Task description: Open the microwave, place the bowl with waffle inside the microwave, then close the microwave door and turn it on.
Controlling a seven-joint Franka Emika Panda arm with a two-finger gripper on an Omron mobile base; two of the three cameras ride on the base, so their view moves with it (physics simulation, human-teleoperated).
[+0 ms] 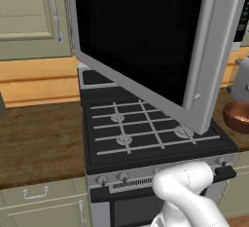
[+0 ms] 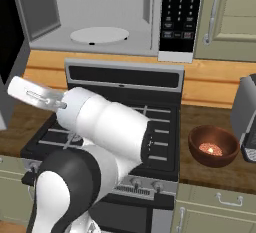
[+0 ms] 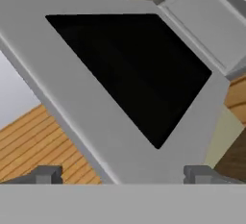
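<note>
My gripper [image 3: 123, 175] stands spread wide with nothing between its fingertips [image 3: 48, 174], and just ahead of them hangs the microwave door [image 3: 120, 74], its silver frame and black window slanting across my hand view; I cannot tell whether either tip touches the frame. In the left base view that door [image 1: 146, 41] is swung far out over the black gas stove [image 1: 146, 128], its long silver bar handle [image 1: 206, 41] running down the near edge. From the right base view my white arm [image 2: 100, 122] reaches off to the left toward the door's edge. Behind it, the microwave [image 2: 125, 12] stands open above the stove, showing a light grey cavity with the white turntable [image 2: 99, 34] bare inside and the dark keypad panel [image 2: 180, 12] to its right. The bowl [image 2: 212, 146] sits on the wooden counter [image 2: 210, 122] just right of the stove, well apart from my hand, with something pale and orange lying in its bottom.
</note>
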